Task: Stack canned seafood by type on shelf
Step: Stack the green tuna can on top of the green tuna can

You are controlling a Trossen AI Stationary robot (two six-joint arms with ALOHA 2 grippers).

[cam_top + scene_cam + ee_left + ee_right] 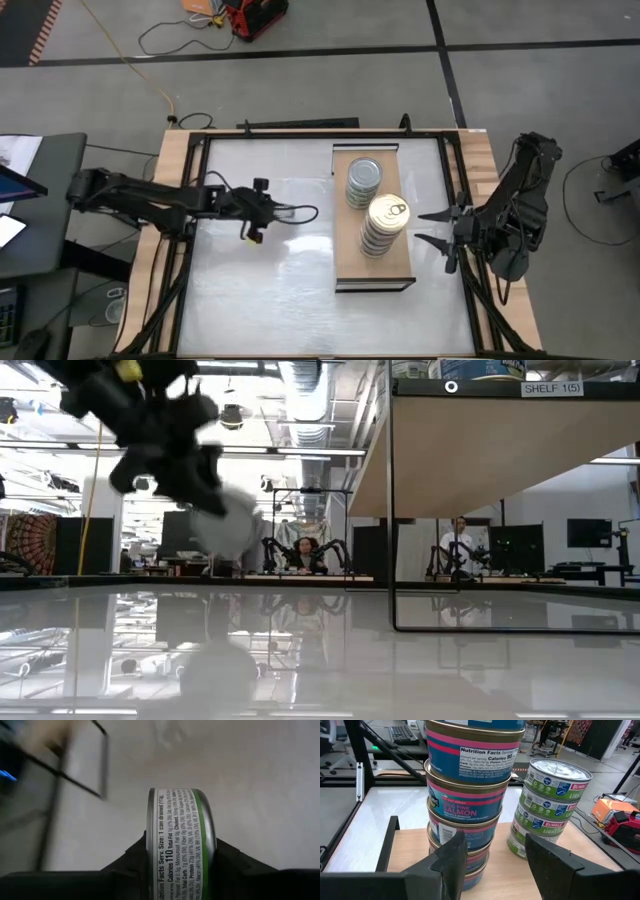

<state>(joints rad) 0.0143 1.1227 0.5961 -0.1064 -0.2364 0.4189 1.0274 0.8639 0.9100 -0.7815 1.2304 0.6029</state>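
One tin (182, 845) sits pinched between left tool (182, 862) fingers; right tool (492, 855) spread.

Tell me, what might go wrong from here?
The left tool holds a green-labelled tin on edge by its flat faces; it might slip or land tilted. The salmon stack is tall, close beside the tuna stack on the shelf; a nudge could topple either.
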